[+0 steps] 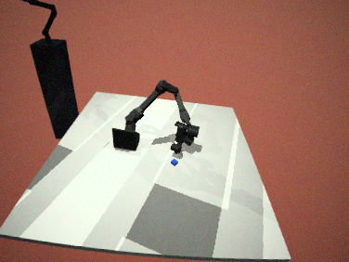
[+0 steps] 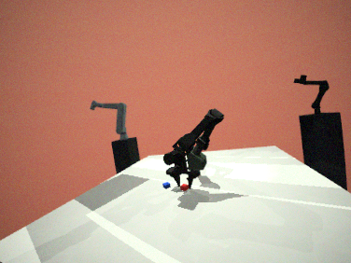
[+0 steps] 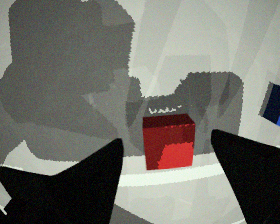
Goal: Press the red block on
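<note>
Lining up on the red block, the gripper is down low, fingers spread partway, one each side, with bare gaps in the wrist view, nothing pinched! The blue block waits just beside, nothing on top of it. So we look to be at the grasp; the lift, the press and the letting go all remain. And the room? Both blocks sit well in from the table edges, though that blue neighbour could get nudged if the fingers swing wide.
</note>
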